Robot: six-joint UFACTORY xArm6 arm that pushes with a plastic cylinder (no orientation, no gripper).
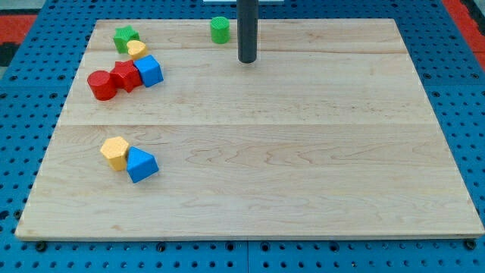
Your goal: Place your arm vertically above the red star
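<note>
While the rod ends in a plain tip [247,61] with no jaws to open or close, it stands near the green cylinder [220,29], well apart from the red star [126,76] at the view's left. Travelling there, it could knock the touching blue cube [149,70]. The star's pointing and long axis cannot be told.

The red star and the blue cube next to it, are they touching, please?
Touching. The camera view shows the red star pressed against the blue cube on its right, with no board visible between them.
</note>
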